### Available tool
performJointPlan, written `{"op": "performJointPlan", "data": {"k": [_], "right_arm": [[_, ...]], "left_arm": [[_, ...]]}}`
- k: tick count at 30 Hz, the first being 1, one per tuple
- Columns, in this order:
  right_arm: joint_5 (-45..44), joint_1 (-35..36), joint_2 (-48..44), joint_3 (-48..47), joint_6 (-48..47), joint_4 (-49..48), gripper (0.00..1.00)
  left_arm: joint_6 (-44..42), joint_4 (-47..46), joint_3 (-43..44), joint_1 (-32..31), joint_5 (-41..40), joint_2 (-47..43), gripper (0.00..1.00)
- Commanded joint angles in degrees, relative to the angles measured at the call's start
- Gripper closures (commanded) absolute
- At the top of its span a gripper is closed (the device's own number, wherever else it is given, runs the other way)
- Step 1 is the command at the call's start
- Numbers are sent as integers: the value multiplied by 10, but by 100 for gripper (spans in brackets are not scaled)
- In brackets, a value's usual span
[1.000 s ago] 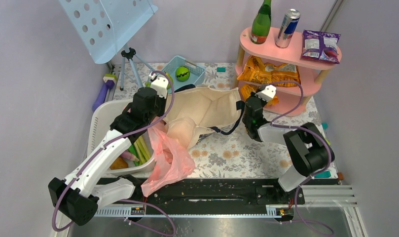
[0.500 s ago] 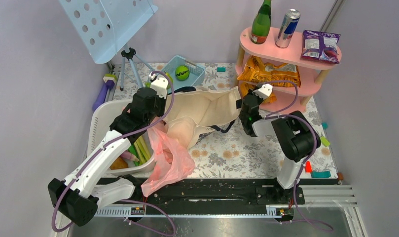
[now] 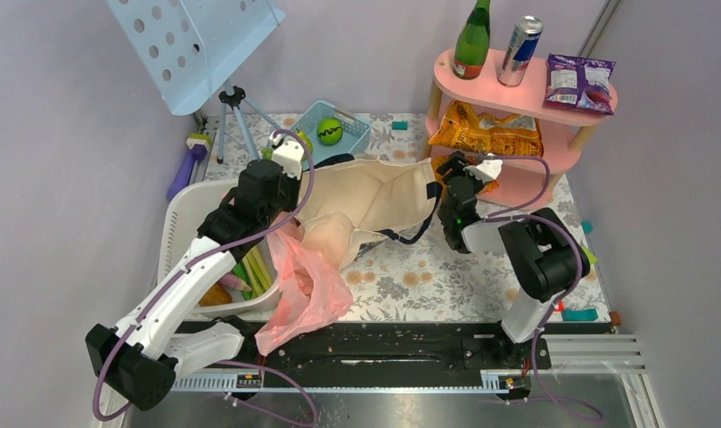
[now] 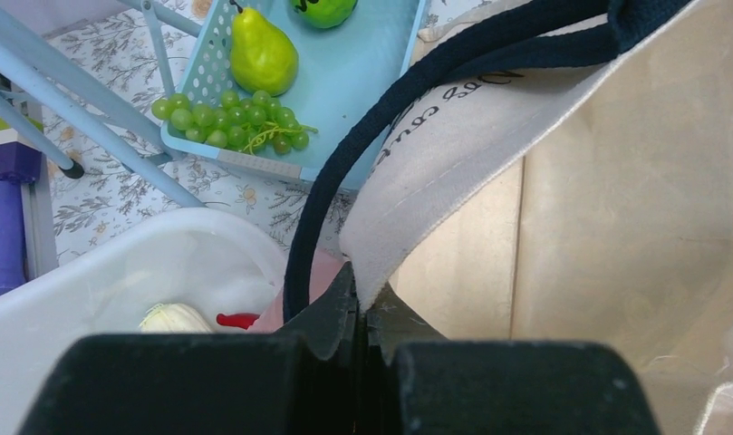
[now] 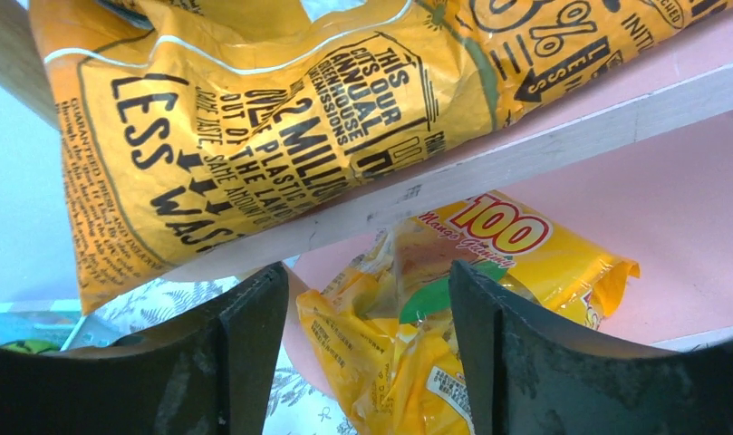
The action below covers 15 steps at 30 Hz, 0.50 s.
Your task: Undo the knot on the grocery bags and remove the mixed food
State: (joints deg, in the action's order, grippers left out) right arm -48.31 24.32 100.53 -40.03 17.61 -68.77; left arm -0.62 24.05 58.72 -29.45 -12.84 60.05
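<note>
**Bright, Even Light With Soft Shadows**

The overhead view is lit evenly from above; only faint shadows are cast on the bench [image 3: 428, 276]. In the wrist views the left end effector [image 4: 361, 304] and right end effector [image 5: 370, 308] are rendered dark and slightly soft.

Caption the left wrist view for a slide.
Left tool shut on the canvas tote; pear in blue basket beyond.

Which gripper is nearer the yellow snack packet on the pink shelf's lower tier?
Right. The right gripper faces the yellow snack packet close up, jaws open; the left gripper pinches the rim of the beige canvas tote, far off.
</note>
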Motion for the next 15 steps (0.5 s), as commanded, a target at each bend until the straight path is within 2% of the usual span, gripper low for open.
{"op": "performJointPlan", "data": {"k": [1,5,7,8,12,15], "right_arm": [[37,-2,-50,21,23,-35,26],[73,-1,-98,42,58,34,21],[81,-1,-123,53,81,67,13],[87,-1,-135,59,87,87,3],[115,-1,-204,75,116,195,0],[131,-1,-260,108,142,230,1]], "left_arm": [[-8,-68,8,3,11,-26,100],[-1,-56,19,3,24,-25,100],[0,-52,26,3,34,-23,100],[1,-48,30,3,41,-20,100],[4,-35,49,3,63,-7,100],[26,-34,65,3,75,1,100]]}}
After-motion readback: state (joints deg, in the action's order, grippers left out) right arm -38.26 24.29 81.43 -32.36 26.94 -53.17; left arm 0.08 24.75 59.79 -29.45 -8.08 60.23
